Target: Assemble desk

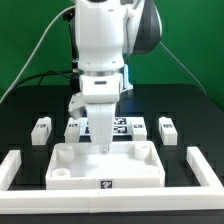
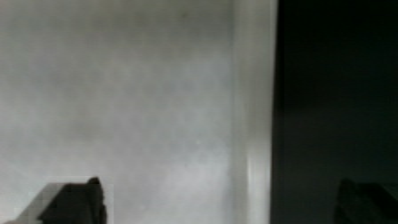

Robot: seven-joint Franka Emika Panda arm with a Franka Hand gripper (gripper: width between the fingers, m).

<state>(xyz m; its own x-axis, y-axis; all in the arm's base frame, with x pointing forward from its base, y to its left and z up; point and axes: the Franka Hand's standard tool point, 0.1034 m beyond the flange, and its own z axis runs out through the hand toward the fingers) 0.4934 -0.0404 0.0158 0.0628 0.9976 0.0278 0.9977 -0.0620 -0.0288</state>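
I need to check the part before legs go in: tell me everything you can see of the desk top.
The desk top is a wide rectangular white tray, plastic by its look, lying flat on the black table between white border bars. Round sockets sit at its far corners; a small black-and-white tag marks its front wall. No leg is fitted. The open gripper hangs over its far wall; contact cannot be told.

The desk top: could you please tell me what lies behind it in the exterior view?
The marker board and white legs; the end effector covers part of the board.
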